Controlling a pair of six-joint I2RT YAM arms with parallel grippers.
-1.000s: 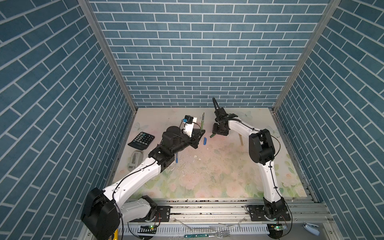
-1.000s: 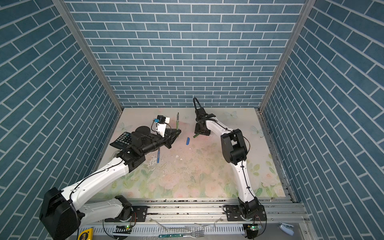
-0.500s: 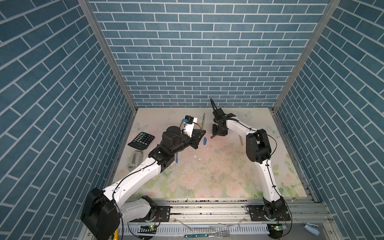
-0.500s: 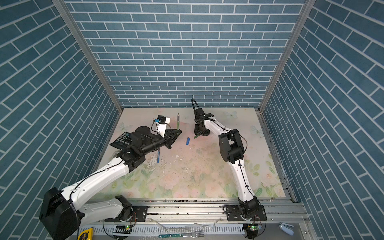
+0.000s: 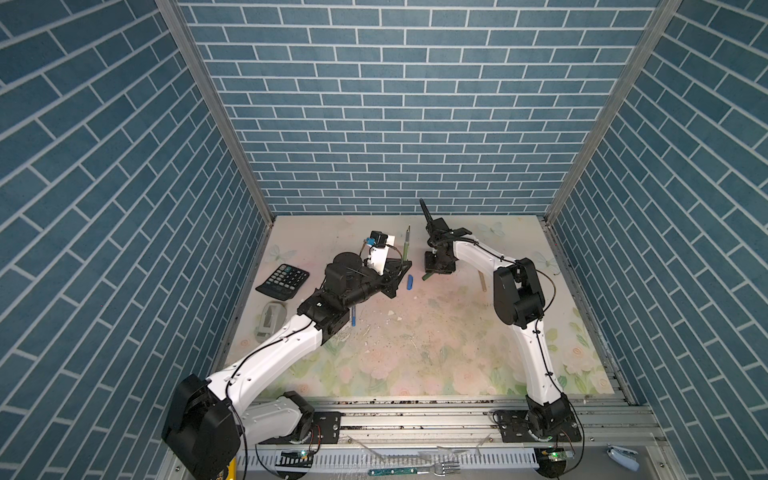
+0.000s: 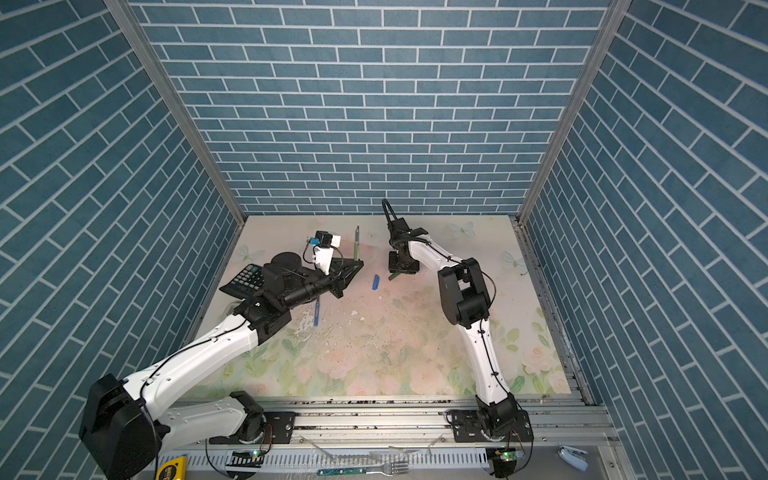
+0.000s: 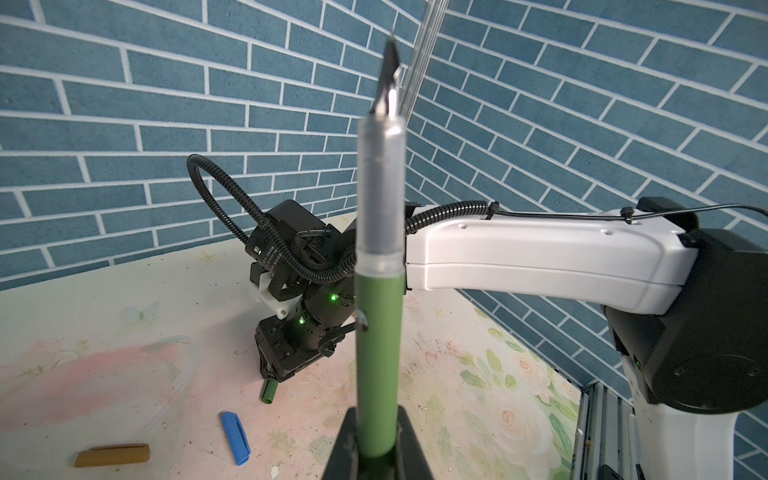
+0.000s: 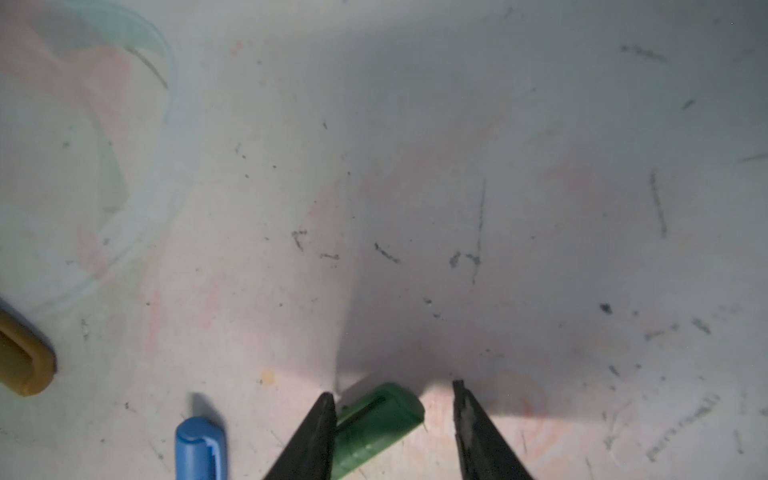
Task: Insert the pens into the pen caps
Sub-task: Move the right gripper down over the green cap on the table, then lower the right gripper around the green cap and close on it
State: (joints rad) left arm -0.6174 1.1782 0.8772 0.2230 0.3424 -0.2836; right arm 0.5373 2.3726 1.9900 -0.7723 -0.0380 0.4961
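Mat (image 5: 457,353), top views, 12 o'clk = back wall.

1. Calculator (image 5: 282,280): black, flat, approx 10 o'clk of mat, by the side wall.
2. Grey plastic item (image 5: 272,318): type unclear; at 6 o'clk of calculator, just beside it.
3. Blue pen (image 5: 353,318): flat on mat, at 9 o'clk from mat centre, upper part hidden under L arm.
4. L claw (image 5: 404,264): clamped tight on green pen (image 5: 406,245). Pen upright, dark tip up, clear of mat. L wrist view shows green barrel btwn jaws w/ a clear section below the tip.
5. Gold cap (image 7: 112,455): flat on mat, near blue cap (image 5: 410,282) but apart. Not seen in top views.
6. Blue cap: flat, at 5 o'clk of L claw, near.
7. Green cap (image 8: 374,424): flat on mat, approx 2 o'clk of blue cap, near, directly under R claw (image 8: 392,388).
8. R claw: pointing down at mat, jaws part-wide, straddling green cap. Cap sits against one finger (image 8: 316,440), w/ bare mat btwn cap and the other. No grip.
9. Tan pen (image 5: 482,282): flat, at 3 o'clk of R claw, apart, partly behind R arm.
10. Fork (image 5: 415,471): teal handle, on front rail at 6 o'clk, off mat.
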